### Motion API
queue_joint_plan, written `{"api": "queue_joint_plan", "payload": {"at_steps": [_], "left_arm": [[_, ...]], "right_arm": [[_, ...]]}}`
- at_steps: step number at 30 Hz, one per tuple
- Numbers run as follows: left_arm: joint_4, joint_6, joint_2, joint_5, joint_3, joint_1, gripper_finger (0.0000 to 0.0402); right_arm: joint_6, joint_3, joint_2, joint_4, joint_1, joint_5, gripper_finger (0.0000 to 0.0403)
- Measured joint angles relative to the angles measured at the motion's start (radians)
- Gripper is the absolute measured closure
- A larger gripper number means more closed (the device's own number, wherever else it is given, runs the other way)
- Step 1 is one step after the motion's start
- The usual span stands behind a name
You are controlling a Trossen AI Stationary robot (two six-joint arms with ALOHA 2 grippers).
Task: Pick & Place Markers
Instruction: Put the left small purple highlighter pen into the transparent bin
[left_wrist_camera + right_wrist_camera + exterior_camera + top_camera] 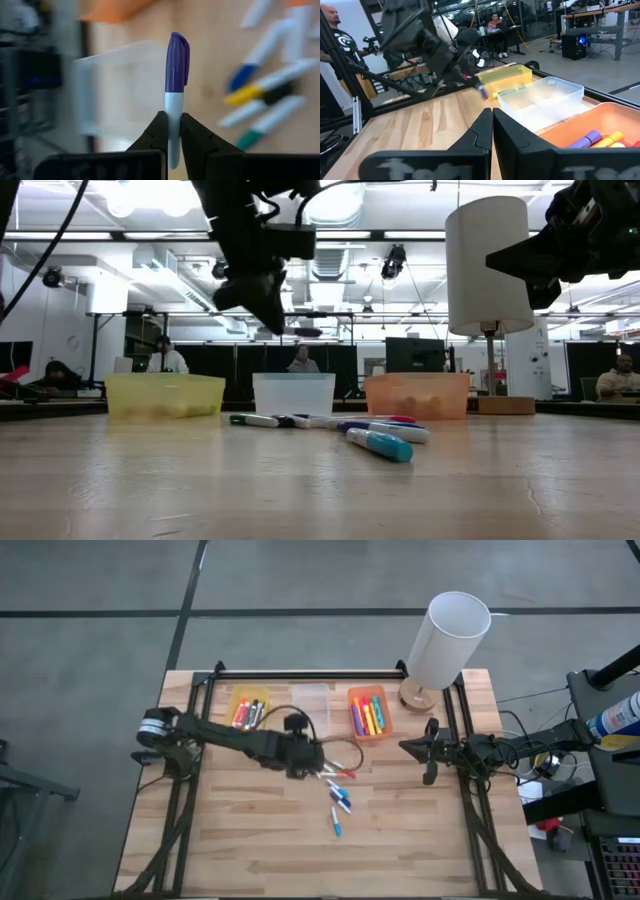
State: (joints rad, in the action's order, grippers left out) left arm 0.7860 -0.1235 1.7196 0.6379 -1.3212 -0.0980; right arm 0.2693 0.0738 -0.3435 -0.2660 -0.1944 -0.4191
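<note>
In front of the clear bin [309,700], the left claw [173,134] pinches a purple-capped marker [175,87].

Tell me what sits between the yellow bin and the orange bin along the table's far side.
The clear bin sits between the yellow bin and the orange bin, seen in both the high and low views. It looks empty in the right wrist view.
</note>
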Motion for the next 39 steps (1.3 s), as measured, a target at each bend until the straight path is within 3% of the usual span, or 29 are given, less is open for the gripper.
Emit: {"api": "queue_joint_plan", "payload": {"at_steps": [8,10,16,22,28,34,39], "left_arm": [[-0.063,-0.049,-0.037,0.016,0.001,0.164,0.0368],[-0.073,-0.048,-0.037,-0.036,0.002,0.214,0.0368],[-0.096,0.016,-0.034,-0.335,0.002,0.365,0.0366],[-0.138,0.078,-0.034,-0.378,0.002,0.444,0.0365],[-0.217,0.125,-0.034,-0.557,0.005,0.486,0.0365],[-0.301,0.181,-0.027,-0.563,0.030,0.489,0.0365],[-0.289,0.289,0.003,-0.463,0.049,0.509,0.0365]], "right_arm": [[0.000,0.000,0.000,0.000,0.000,0.000,0.0394],[0.000,0.000,0.000,0.000,0.000,0.000,0.0394],[0.000,-0.001,0.000,0.000,0.000,0.000,0.0394],[0.000,-0.001,0.000,0.000,0.000,0.000,0.0394],[0.000,-0.001,0.000,0.000,0.000,0.000,0.0394],[0.000,-0.001,0.000,0.000,0.000,0.000,0.0394],[0.000,-0.001,0.000,0.000,0.000,0.000,0.0394]]}}
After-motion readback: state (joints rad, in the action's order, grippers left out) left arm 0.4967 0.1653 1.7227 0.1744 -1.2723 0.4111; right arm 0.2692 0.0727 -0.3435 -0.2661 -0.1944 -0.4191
